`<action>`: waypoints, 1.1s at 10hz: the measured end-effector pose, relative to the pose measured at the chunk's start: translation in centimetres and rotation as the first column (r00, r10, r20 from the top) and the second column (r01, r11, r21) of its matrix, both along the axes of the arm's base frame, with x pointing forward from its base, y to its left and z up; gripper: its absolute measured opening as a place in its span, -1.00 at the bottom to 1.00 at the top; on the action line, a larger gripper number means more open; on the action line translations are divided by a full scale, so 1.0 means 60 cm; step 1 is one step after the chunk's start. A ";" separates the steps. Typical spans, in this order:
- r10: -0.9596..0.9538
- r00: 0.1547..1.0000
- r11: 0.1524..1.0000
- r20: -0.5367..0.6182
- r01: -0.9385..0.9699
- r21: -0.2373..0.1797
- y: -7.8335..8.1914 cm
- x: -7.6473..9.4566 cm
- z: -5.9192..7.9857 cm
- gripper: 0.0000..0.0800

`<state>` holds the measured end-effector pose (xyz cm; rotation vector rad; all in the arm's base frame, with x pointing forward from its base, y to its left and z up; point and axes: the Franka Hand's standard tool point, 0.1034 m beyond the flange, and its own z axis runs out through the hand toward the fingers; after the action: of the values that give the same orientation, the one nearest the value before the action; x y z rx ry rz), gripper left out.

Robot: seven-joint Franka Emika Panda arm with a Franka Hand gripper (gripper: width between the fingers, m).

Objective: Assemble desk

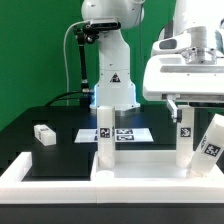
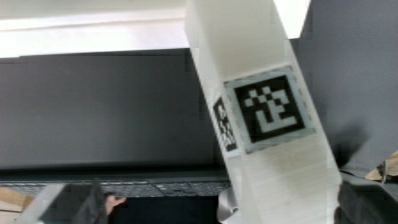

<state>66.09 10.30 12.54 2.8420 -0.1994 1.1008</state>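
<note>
The white tabletop panel [image 1: 140, 172] lies at the front of the exterior view. Two leg blocks stand upright on it, one towards the exterior view's left [image 1: 104, 135] and one towards its right [image 1: 185, 135]. A third tagged leg block [image 1: 211, 140] tilts at the panel's right end, just under my gripper [image 1: 195, 108]. In the wrist view this leg [image 2: 267, 110] runs between the fingers, close to one finger [image 2: 368, 172]. A wide dark gap separates it from the other finger [image 2: 80, 200]. The gripper [image 2: 222, 200] is open. A loose leg block [image 1: 43, 133] lies on the black table at the left.
The marker board [image 1: 128, 132] lies flat behind the panel, in front of the arm's base [image 1: 112, 90]. The low white border wall [image 1: 40, 172] runs along the front and left. A green backdrop stands behind the table.
</note>
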 end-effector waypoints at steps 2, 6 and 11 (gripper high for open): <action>-0.002 0.999 1.000 -0.054 0.004 0.020 0.011 0.001 0.008 0.62; -0.015 0.978 0.996 -0.209 0.034 0.086 0.032 0.030 0.049 0.62; -0.091 0.807 0.978 -0.584 0.184 0.102 -0.027 0.049 0.051 0.62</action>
<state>69.05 8.69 15.62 3.0742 -0.4477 0.1610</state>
